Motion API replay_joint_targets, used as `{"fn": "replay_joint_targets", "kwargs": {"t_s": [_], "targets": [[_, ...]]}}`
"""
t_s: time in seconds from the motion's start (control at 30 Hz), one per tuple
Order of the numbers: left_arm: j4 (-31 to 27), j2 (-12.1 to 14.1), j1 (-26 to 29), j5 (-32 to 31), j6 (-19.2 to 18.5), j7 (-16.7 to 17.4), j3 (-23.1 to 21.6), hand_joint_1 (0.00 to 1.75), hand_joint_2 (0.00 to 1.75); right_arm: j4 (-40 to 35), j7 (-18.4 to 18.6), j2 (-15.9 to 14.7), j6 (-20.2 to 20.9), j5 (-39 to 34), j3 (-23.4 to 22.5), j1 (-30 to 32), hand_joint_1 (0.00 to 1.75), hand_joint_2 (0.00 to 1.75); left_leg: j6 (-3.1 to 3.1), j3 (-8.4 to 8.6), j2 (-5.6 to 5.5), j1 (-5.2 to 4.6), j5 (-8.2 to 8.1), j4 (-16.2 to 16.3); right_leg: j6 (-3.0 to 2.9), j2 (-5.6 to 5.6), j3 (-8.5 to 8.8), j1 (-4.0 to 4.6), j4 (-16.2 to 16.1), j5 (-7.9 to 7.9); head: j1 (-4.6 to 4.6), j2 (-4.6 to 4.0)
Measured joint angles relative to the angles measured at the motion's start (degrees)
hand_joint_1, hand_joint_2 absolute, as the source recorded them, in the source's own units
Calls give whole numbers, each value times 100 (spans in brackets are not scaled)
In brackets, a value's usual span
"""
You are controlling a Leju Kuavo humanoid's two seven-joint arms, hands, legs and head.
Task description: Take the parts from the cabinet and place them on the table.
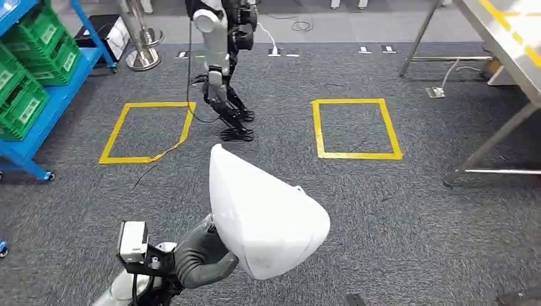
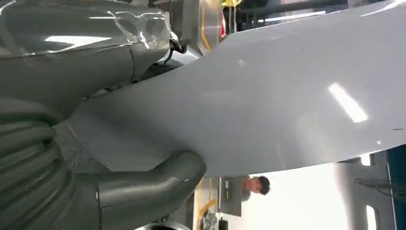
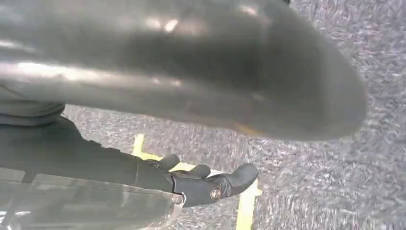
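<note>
Your left hand [image 1: 203, 256] grips the white part [image 1: 265, 213], held low over the grey carpet [image 1: 408, 223], well short of the steel table [image 1: 510, 44] at far right. Your right hand [image 3: 210, 184] hangs with nothing in it, fingers loosely extended. Ahead, a second humanoid robot [image 1: 223, 64] stands between two yellow floor squares [image 1: 356, 129]. A blue rack [image 1: 48, 105] of green crates [image 1: 44, 44] stands far left.
</note>
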Motion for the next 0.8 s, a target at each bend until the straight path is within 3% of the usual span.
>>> {"fn": "replay_joint_targets", "kwargs": {"t_s": [0.07,0.1,0.13,0.2,0.23,0.27,0.3,0.37,0.4,0.43,0.47,0.5,0.57,0.6,0.63,0.67,0.7,0.73,0.77,0.8], "targets": [[2,24,38,-37,7,-26,11,175,175,0,-2,18,-9,24,0,-10,0,0,9,-464,-78,0,-420,1006,-41,127,-29,41,2,25,-2,0],[2,31,59,-52,11,-35,15,175,175,0,0,22,-24,31,0,-3,0,0,23,-597,-81,-1,-448,1255,-44,201,-41,62,4,28,2,0],[2,37,78,-63,13,-50,22,175,175,0,4,26,-31,33,0,3,0,0,52,-572,-84,-4,-342,1183,-59,269,-46,80,5,39,0,0],[2,44,98,-101,13,-81,53,175,175,0,11,33,-44,55,0,-1,0,0,142,-144,-153,-11,162,315,-67,422,-39,94,5,59,2,0],[2,46,98,-109,13,-92,57,175,175,0,15,37,-46,70,0,-6,0,0,192,131,-284,-17,410,-227,-53,494,-32,94,5,68,0,0],[0,52,100,-116,7,-114,61,175,175,0,18,59,-46,85,0,-7,0,0,231,302,-599,-15,439,-572,-33,536,-50,78,2,83,6,0],[0,52,119,-120,2,-122,66,175,175,0,20,63,-48,87,0,-22,0,0,217,300,-571,-33,453,-613,6,599,-83,125,15,109,13,0],[0,63,131,-140,-7,-133,81,175,175,0,24,72,-48,96,0,-6,0,0,217,280,-447,-77,459,-610,75,701,-132,54,-4,154,-11,0],[-9,63,128,-146,-11,-140,87,175,175,0,26,83,-48,98,0,5,0,0,246,287,-382,-85,494,-643,124,756,-143,61,-42,187,-11,0],[-20,57,129,-153,-15,-149,87,175,175,0,28,81,-50,101,2,8,0,0,266,325,-289,-2,590,-792,116,689,-175,73,15,171,-2,0],[-22,48,132,-162,-17,-153,85,175,175,0,28,83,-52,103,2,2,0,0,283,337,-242,-38,621,-836,97,349,-279,109,152,63,0,0],[-31,46,133,-162,-22,-164,87,175,175,0,28,83,-52,101,2,-9,0,0,315,320,-163,-51,647,-839,67,161,-447,103,485,-138,18,0],[-28,52,166,-170,-22,-164,90,175,175,0,28,74,-52,103,2,-40,0,0,314,278,18,-83,648,-837,56,65,-895,72,1506,-560,20,0],[-28,50,176,-171,-20,-164,87,175,175,0,28,74,-52,103,2,-34,0,0,312,264,93,-88,651,-834,89,58,-1019,61,1827,-653,20,0],[-28,48,186,-173,-20,-164,87,175,175,0,31,74,-52,103,2,-24,0,0,309,258,171,-88,653,-831,144,50,-993,43,1835,-635,24,0],[-28,50,187,-171,-22,-164,87,175,175,0,31,70,-52,103,2,-22,0,0,305,258,239,-87,652,-827,215,29,-812,26,1568,-536,20,0],[-28,48,187,-171,-22,-164,87,175,175,0,31,61,-52,105,2,-25,0,0,297,257,303,-85,648,-815,286,-26,-512,13,1071,-373,22,0],[-28,48,186,-170,-24,-164,87,175,175,0,31,48,-52,116,2,-34,0,0,267,258,365,-78,627,-784,347,-161,-115,5,399,-181,22,0],[-28,46,187,-171,-28,-164,90,175,175,0,31,48,-50,120,2,-51,0,0,227,252,419,-92,602,-743,314,-431,100,14,-41,-163,24,0],[-28,50,186,-173,-28,-166,92,175,175,0,37,48,-50,120,2,-60,0,0,184,232,460,-134,573,-709,237,-373,128,53,-22,-118,17,0]]}}
